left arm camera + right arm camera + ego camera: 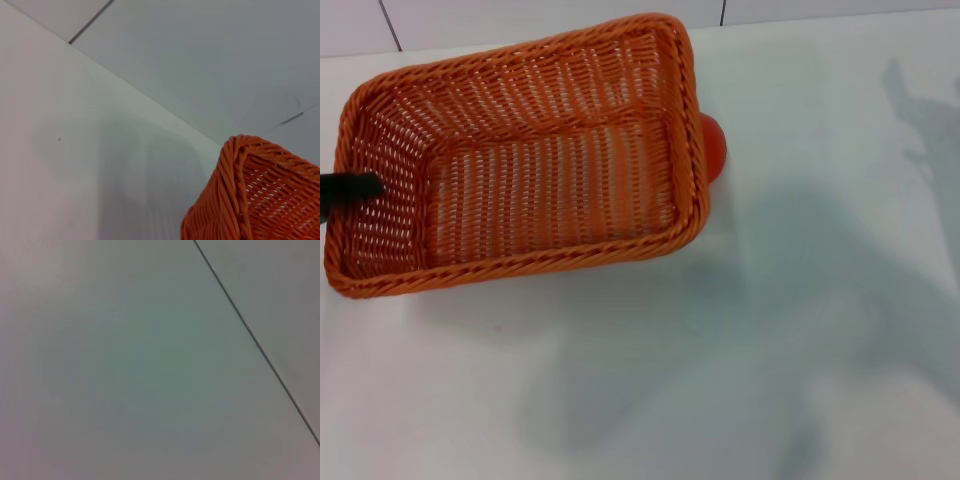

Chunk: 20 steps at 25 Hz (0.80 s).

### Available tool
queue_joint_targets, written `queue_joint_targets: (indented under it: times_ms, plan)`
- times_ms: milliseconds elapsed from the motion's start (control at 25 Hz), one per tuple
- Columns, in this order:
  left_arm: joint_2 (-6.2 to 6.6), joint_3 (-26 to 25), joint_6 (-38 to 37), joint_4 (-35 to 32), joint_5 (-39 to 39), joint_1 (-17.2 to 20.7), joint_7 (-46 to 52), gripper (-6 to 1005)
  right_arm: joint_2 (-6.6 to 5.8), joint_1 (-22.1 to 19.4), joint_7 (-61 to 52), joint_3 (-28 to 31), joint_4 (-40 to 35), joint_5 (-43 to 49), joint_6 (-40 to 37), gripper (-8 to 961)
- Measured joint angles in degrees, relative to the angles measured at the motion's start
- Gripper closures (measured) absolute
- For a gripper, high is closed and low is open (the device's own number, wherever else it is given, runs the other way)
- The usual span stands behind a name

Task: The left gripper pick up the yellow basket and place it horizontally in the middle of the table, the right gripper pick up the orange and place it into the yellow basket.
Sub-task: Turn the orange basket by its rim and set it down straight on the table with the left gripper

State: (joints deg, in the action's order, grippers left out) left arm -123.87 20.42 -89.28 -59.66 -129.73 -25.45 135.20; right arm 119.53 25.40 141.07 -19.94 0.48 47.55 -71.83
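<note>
Spanning the whole scene: a plain white matte counter [740, 380], crossed by soft grey shadows on its right and near parts, most likely thrown by the arms overhead. Carrying nothing else in view but two things, one at the far left, the other nearer the middle.

Sitting skewed at the far left: the large rectangular orange-brown woven wicker basket [520, 150], long axis slanted so the right end runs farther away than the left. Appears tipped, right end raised and the left short rim low — consistent with being lifted or dragged by that short rim, though contact with the counter cannot be judged. Not yet horizontal and not yet in the middle, so the first step looks unfinished. One braided corner shown close in the left wrist view, against bare counter.

Tucked just beyond the basket's right end: the smooth glossy orange-red round fruit [712, 146], mostly hidden behind the rim, touching it or nearly so; outside the basket, so not yet placed. Likely awkward to reach from above until the basket moves clear.

Poking in at the left edge: a slim black bar, the left end effector [350, 185], lying over the left short wall with its tip inside the basket. Apparently gripping that wall, but only one finger visible, so how far open cannot be told.

Right end effector: not visible; only bare counter in its wrist view.
</note>
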Motion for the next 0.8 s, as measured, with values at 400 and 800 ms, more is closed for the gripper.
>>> queue_joint_targets:
  times_ms: [400,800]
  plan:
    - [-0.06,0.3,2.1,1.9,0.4,1.1,-0.6,828,0.0,0.1,0.0,0.0,-0.6,0.0,1.0,11]
    - [0.03,0.7,1.6,1.5,0.2,1.1,-0.2,789,0.0,0.2,0.0,0.0,-0.9,0.0,1.8,11]
